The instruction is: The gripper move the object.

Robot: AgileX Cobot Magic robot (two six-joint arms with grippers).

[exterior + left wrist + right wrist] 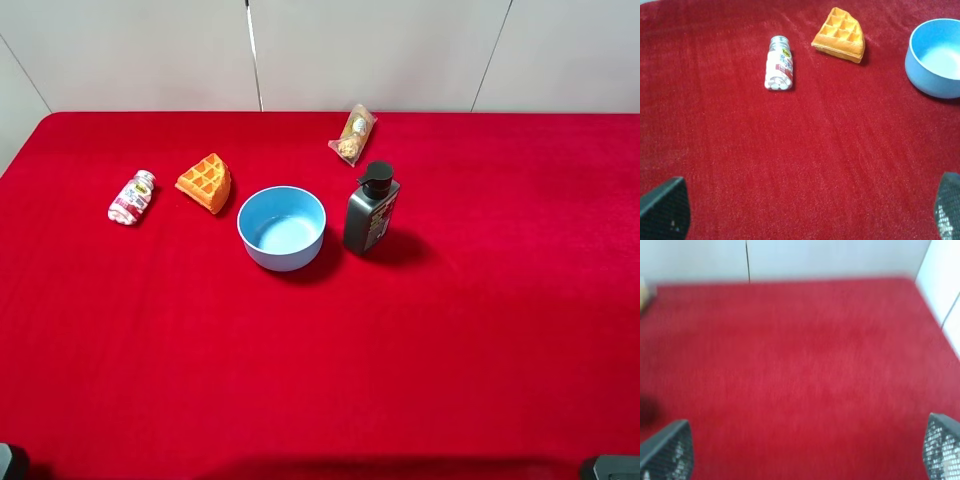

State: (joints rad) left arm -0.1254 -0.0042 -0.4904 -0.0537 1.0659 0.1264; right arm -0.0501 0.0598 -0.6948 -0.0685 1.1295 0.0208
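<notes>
The light blue bowl stands upright and empty on the red cloth, a little left of the table's middle. It also shows in the left wrist view. My left gripper is open and empty near the front left edge, well short of the bowl. Only its fingertips show. My right gripper is open and empty over bare red cloth at the front right. In the exterior high view only small dark parts of both arms show at the bottom corners.
An orange waffle wedge lies left of the bowl, and a small white bottle lies on its side further left. A dark grey pump bottle stands right of the bowl. A wrapped snack lies behind it.
</notes>
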